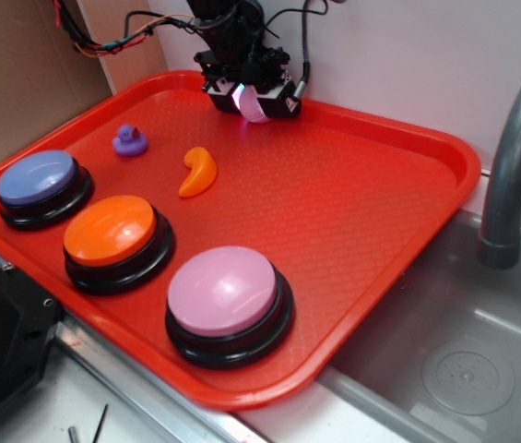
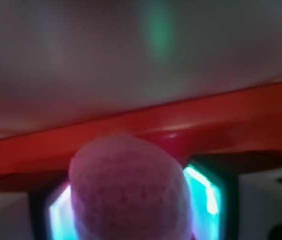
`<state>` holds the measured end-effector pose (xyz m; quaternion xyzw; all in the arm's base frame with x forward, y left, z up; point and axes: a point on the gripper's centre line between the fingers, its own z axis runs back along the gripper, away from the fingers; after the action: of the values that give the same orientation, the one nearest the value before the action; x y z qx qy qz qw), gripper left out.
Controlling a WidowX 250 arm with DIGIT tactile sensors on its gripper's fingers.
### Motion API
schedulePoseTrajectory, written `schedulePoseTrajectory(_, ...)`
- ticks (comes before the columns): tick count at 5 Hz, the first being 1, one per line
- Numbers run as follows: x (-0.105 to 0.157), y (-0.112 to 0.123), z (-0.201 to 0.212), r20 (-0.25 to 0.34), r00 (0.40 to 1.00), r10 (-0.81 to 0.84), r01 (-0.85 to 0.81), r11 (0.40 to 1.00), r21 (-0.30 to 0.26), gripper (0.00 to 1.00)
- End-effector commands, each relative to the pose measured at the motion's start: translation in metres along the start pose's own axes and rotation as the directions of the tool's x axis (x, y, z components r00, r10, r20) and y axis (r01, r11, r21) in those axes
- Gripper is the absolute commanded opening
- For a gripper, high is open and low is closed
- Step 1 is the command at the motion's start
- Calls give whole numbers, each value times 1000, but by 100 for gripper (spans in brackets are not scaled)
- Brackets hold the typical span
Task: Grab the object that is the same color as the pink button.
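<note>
At the top centre of the frame, over the tray's (image 1: pixel 371 231) far edge, the gripper (image 1: pixel 253 101) was clenched around the pink ball (image 1: pixel 254 103), and that soft, round thing could have squirted free if the squeeze eased.

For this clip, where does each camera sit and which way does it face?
Exterior: sits high off the tray's near corner, looks down and across at the pink button, duck and orange crescent; shows the arm and gripper.
Wrist: sits on the gripper, looks out between the fingers toward the tray rim and wall.
Shared: the pink ball between the fingers, and the red tray.
</note>
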<state>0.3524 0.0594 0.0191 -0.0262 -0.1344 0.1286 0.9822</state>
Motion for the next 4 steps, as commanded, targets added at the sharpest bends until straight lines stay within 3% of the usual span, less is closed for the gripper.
schedulePoseTrajectory(1, 0, -7, 92, -24, 999, 27, -24, 993, 112, 0)
schedulePoseTrajectory(2, -21, -30, 131, -70, 995, 76, -66, 989, 135, 0)
schedulePoseTrajectory(4, -71, -56, 191, -133, 986, 105, -100, 994, 44, 0)
